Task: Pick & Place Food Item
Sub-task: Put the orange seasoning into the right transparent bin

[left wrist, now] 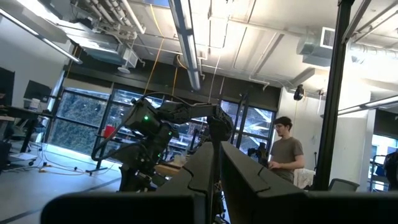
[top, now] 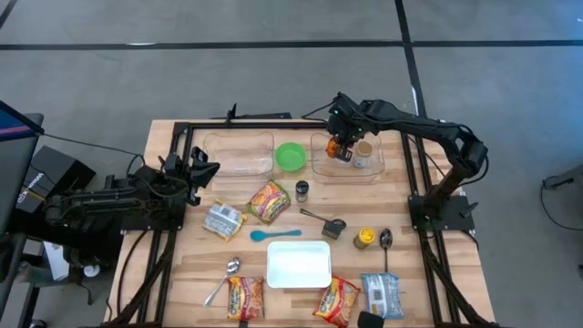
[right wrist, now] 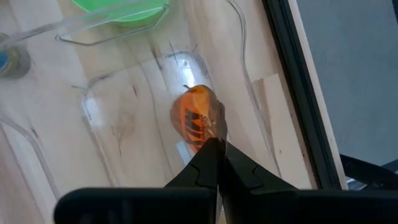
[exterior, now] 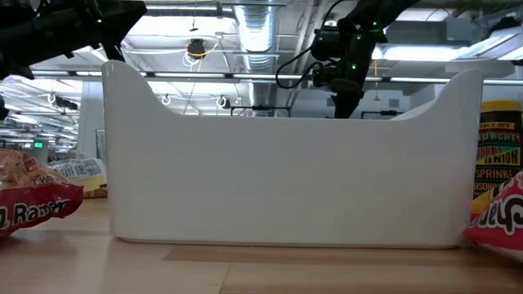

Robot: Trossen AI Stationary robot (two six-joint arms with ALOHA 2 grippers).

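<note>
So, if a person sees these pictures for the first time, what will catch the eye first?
Probably the right pincer, shut on an orange packet over the clear container at the table's far right, where a can already stands. Next, the bright green bowl beside it, and the white tray near the front edge, with snack packets and spoons scattered around. The left arm waits at the table's left side.

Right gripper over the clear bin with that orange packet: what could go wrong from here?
The right gripper pinches only an edge of the orange packet, so it may slip early. The clear bin already holds a can beside the gripper; lowering could knock it. The packet might also land on the bin's rim rather than inside.
</note>
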